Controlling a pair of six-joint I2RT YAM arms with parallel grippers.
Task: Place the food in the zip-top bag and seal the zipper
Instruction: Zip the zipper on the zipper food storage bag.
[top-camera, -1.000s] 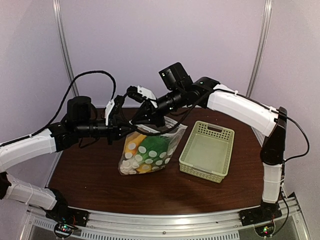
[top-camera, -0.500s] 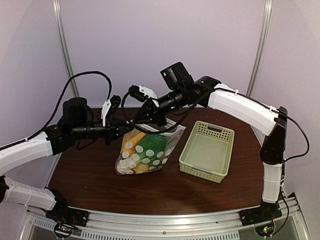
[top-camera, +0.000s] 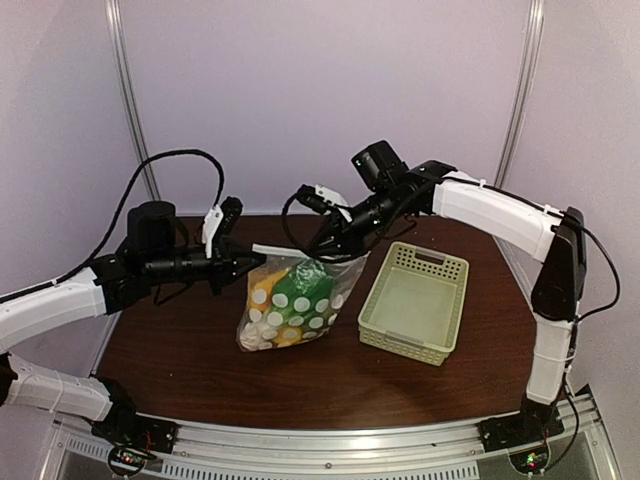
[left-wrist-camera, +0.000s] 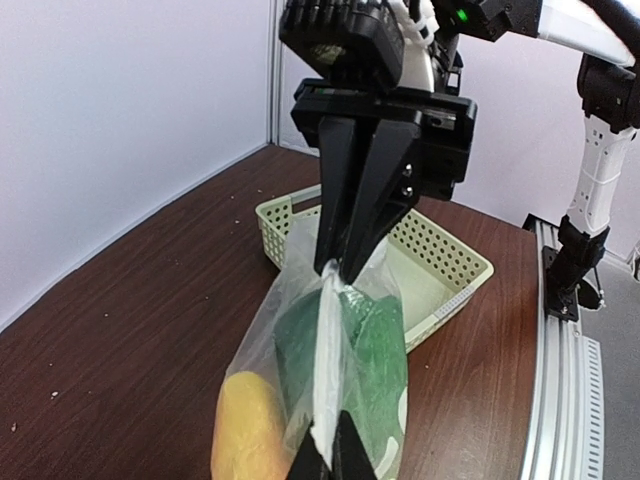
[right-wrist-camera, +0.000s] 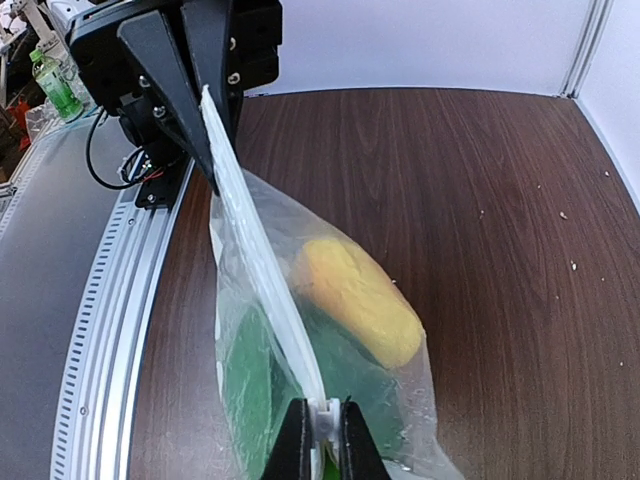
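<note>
Left pincer (top-camera: 258, 259) and right pincer (top-camera: 324, 249), each tight on the zipper (top-camera: 288, 251), now wider apart.

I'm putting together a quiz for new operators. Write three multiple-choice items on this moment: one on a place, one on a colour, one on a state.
1. In the top view, where is the basket relative to the zip-top bag?
A. on the left arm's side
B. on the right arm's side
C. underneath it

2. What colour is the basket?
A. red
B. dark blue
C. pale green

3. How is the bag's zipper held?
A. pinched by both grippers, the left at one end, the right partway along
B. pinched by one gripper only
C. held by nothing

Answers:
1 B: the basket stands beside the zip-top bag, toward the right arm.
2 C: its lattice walls are pale green.
3 A: the zipper runs stretched between the left gripper and the right gripper, and both pairs of jaws are shut on it.
</note>
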